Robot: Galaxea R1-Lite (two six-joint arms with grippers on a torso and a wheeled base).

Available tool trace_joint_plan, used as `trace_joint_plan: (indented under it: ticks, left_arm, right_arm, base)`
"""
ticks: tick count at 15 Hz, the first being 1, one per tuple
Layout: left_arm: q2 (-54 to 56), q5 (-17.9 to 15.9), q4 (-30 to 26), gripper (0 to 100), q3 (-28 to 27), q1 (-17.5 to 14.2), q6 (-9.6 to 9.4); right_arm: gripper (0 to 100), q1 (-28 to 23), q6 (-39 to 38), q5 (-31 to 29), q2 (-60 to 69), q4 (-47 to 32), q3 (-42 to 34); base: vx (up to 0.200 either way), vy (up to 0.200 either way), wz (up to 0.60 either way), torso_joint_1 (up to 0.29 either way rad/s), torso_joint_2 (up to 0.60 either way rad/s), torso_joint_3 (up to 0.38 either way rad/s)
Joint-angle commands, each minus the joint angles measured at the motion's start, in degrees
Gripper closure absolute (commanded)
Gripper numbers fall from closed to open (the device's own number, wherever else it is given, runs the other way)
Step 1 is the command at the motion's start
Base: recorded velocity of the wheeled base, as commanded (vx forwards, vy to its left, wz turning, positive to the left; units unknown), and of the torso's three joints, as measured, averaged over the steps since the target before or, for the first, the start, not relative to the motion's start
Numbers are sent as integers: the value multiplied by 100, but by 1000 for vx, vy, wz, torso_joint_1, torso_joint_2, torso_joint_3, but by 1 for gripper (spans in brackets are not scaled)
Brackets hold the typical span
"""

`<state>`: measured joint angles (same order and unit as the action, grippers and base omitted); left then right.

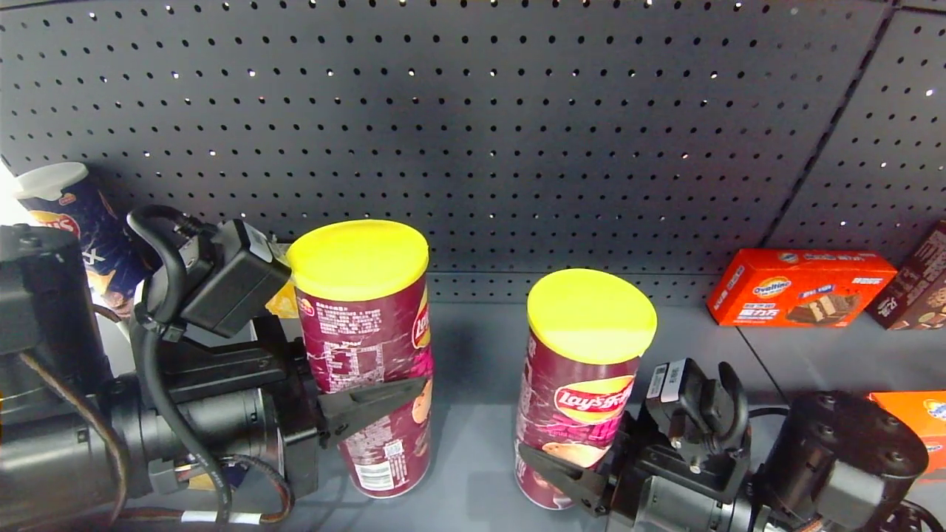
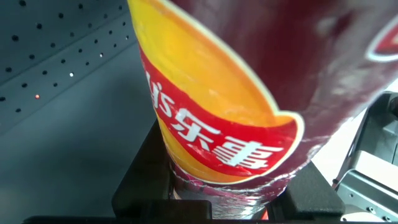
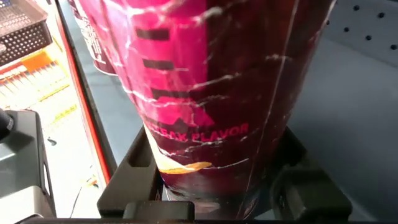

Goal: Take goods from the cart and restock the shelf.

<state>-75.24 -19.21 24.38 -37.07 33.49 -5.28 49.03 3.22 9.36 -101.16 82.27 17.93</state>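
The left tool (image 1: pixel 380 414) was closed on a maroon chip can (image 1: pixel 362 325) with a yellow lid, gripping it at about mid-height. One dark finger (image 1: pixel 369 405) lay across the can's front face. In the left wrist view the same can (image 2: pixel 249 93) stood upright between the two fingers (image 2: pixel 140 183), with its red and yellow label band facing the camera.

The right tool (image 1: pixel 569 473) was clamped on a second maroon can (image 1: pixel 584 384), also yellow-lidded, holding it low on the body near the base. The right wrist view showed this second can (image 3: pixel 217 93) seated between the black fingers (image 3: pixel 127 177).

Both cans stood upright over the grey shelf (image 1: pixel 473 369), well apart from each other, with bare shelf between them. Whether either base actually touched the shelf could not be told. The perforated back panel (image 1: pixel 473 133) rose beyond both tools, with a clear gap between it and the cans.

Beyond the left tool's wrist, on its outer side, stood a blue chip can (image 1: pixel 74 222) with a white lid, close to the back panel. To the outer side of the right tool, near the back panel, lay an orange box (image 1: pixel 802 287) with a dark brown box (image 1: pixel 916 284) just beside it. Another orange box (image 1: pixel 916 428) lay nearer, just past the right arm.
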Motion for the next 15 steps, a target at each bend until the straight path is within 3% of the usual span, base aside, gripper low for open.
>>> trace_joint_plan:
  ticks: [1,6,7,15]
  left_arm:
    - [1,-4,5,100,7,0,1]
    - [1,-4,5,100,16,0,1]
    - [1,-4,5,100,16,0,1]
    - [1,-4,5,100,42,17,1]
  right_arm:
    - [100,10,3,-13,-238,87,-35]
    - [100,36,12,-13,-387,307,-194]
    - [0,54,21,-22,-370,351,-202]
    - [0,45,47,22,1063,491,-1213]
  base:
    - [0,0,0,0,0,0]
    - [0,0,0,0,0,0]
    - [0,0,0,0,0,0]
    - [0,0,0,0,0,0]
